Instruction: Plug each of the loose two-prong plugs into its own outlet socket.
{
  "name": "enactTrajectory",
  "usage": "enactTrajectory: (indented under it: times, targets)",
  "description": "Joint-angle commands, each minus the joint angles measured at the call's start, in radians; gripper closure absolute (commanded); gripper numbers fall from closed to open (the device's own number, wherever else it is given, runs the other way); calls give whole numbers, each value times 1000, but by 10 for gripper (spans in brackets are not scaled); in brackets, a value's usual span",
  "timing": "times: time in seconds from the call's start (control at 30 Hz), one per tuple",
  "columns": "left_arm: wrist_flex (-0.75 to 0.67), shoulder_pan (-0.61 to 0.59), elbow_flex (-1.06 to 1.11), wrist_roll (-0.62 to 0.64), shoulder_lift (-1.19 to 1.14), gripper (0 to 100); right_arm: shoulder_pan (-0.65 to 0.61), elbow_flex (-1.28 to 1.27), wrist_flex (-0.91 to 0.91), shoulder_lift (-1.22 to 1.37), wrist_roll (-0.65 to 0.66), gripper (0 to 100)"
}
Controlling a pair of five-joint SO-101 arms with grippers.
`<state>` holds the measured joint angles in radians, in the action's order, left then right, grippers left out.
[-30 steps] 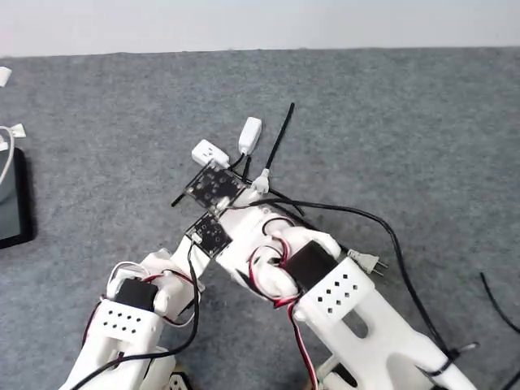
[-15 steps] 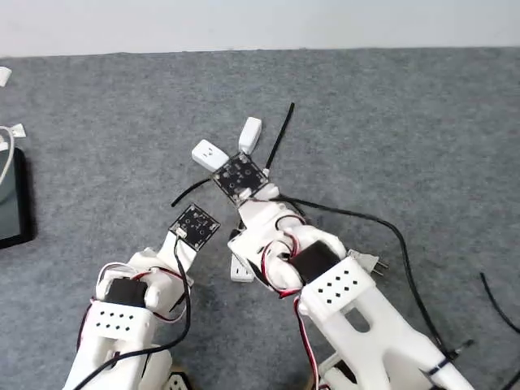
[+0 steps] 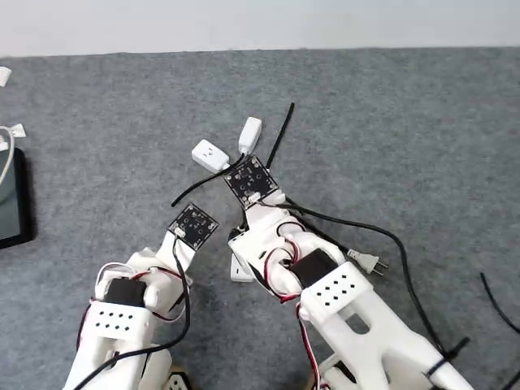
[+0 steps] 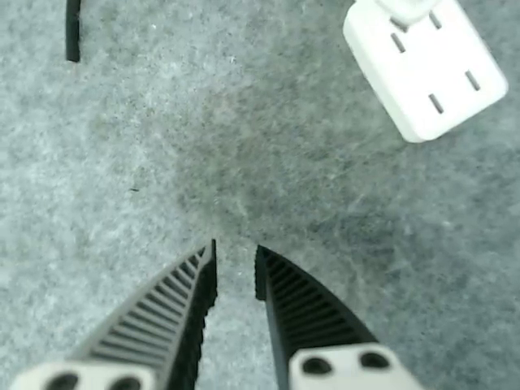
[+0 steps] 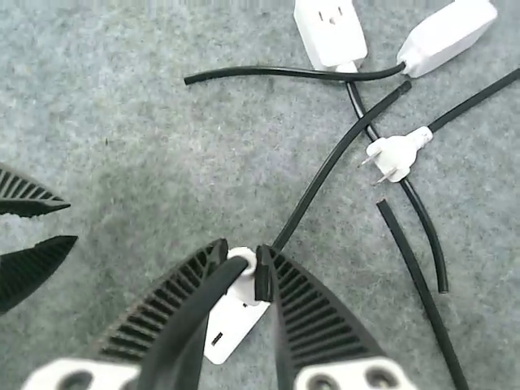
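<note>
Left pincer hovers low over the grey desk, jaws narrow with nothing between them. A slotted white block lies ahead of it, untouched. Further along we note a square white socket and a longer white socket lying near each other, with black cords crossing just beside them. Right pincer is clamped on the neck of a corded white piece; we cannot tell whether it is a plug end or a socket end. A white two-prong plug lies loose among the cords, and a second loose plug rests beside the right arm. Neither is seated. Risks, in our judgement: the grip sits at the cord neck, so the piece may swivel under insertion force. The crossed cords may drag the sockets. With no pincer bracing a socket, it may slide away and the prongs miss the slots.
</note>
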<state>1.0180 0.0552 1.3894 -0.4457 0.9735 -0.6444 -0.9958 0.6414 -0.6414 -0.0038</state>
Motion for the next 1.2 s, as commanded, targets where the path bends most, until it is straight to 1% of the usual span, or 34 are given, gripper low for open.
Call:
enactTrajectory:
  times: [0.0,0.57,0.67,0.9,1.03,1.17]
  targets:
    - [5,-5,-13,2,14,987,13,-3,-24,2,-11,990]
    - [6,-5,-13,2,14,987,12,-29,-44,2,-21,990]
    - [6,-5,-13,2,14,987,12,-29,-59,2,-55,990]
    - [6,-5,-13,2,14,987,12,-34,-62,4,-61,990]
    - [8,-5,-13,0,14,987,12,-72,-113,4,-60,990]
    - [8,-5,-13,0,14,987,-12,-83,-125,4,-57,990]
